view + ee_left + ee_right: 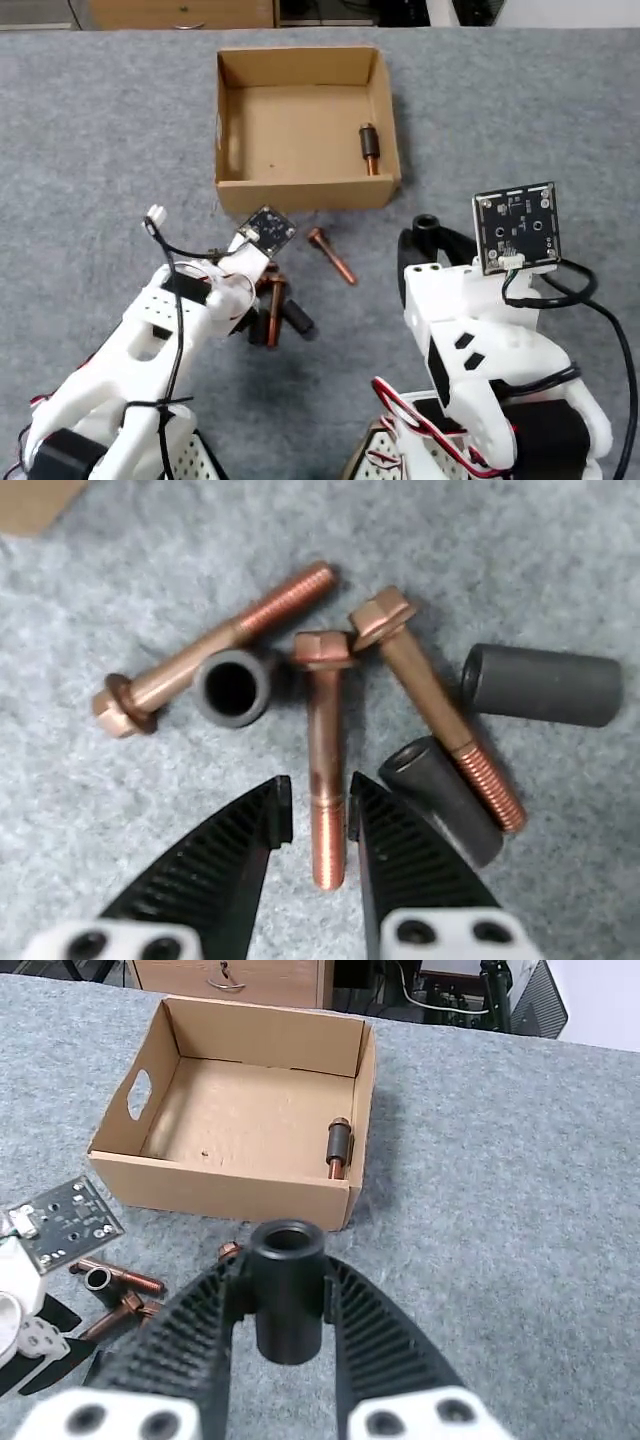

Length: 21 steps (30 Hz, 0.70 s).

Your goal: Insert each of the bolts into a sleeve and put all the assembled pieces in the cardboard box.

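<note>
A bolt pick-up seemed in hand: the left gripper (320, 815), narrowly open, straddled a copper hex-head bolt (325, 720) on the grey carpet (520, 100), while the right gripper (285, 1282) clamped an upright black cylindrical sleeve (288, 1250) near the brown cardboard box (300, 195). The next move called for closing, lifting and aligning. I counted four loose bolts, four sleeves and one assembled piece (370, 148) boxed.

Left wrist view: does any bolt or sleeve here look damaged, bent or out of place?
Nothing stands out. The bolts look straight, the sleeves whole. They lie crowded at mixed angles on the table; one sleeve stands on end. The left gripper is open around the middle bolt.
</note>
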Each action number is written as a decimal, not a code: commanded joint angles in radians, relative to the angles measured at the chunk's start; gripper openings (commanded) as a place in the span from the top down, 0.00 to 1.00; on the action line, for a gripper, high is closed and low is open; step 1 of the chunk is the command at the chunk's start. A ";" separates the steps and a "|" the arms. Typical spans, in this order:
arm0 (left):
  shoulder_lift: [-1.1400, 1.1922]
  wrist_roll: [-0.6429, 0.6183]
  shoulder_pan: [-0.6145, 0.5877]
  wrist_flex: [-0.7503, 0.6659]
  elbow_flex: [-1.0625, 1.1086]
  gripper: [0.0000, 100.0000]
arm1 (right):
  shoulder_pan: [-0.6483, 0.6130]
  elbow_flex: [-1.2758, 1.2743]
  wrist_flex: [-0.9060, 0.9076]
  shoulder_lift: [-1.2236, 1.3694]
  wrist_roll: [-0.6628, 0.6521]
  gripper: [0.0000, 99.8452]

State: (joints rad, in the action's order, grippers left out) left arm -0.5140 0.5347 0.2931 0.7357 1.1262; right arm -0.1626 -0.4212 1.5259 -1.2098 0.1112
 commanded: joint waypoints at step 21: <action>0.335 -0.009 0.015 -0.091 -0.196 0.90 | -0.019 -0.001 -0.026 0.010 0.008 1.00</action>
State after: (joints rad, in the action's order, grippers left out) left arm -0.1964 0.5332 0.2992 0.6559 0.9835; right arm -0.1626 -0.4242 1.5259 -1.2098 0.1112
